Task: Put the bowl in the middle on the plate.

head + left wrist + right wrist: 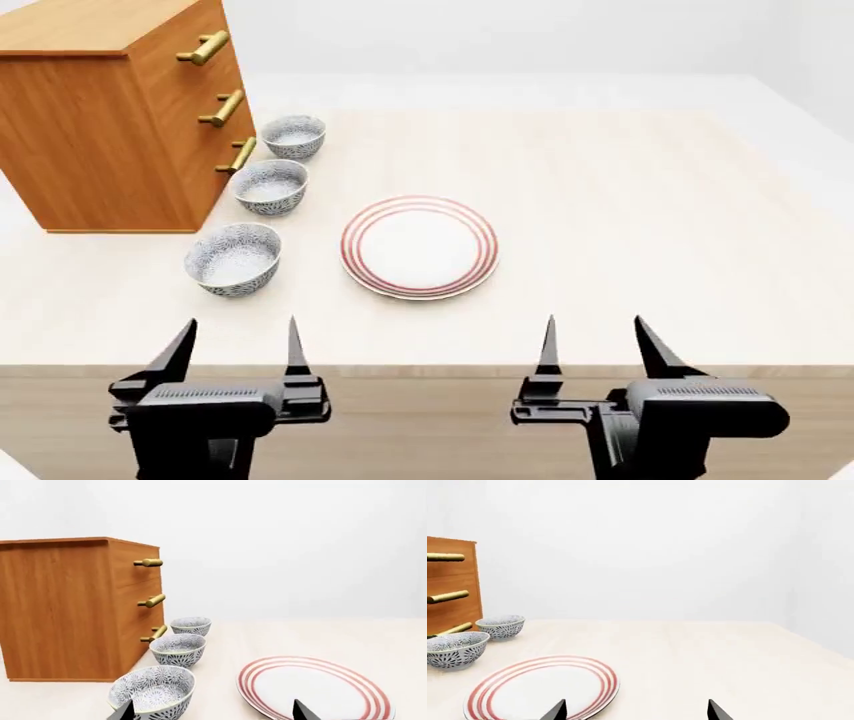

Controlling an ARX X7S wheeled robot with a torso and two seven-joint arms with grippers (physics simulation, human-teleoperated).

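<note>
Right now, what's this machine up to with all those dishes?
Nothing is being handled yet. Both the left gripper and right gripper hang open at the table's near edge, holding nothing. Three patterned bowls sit in a row beside a wooden drawer cabinet. The middle bowl is meant for the red-ringed plate, which holds nothing.

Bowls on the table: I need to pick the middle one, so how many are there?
3, in a row along the wooden cabinet: far bowl, the bowl in the middle, and near bowl left of the plate. None looks hidden.
</note>
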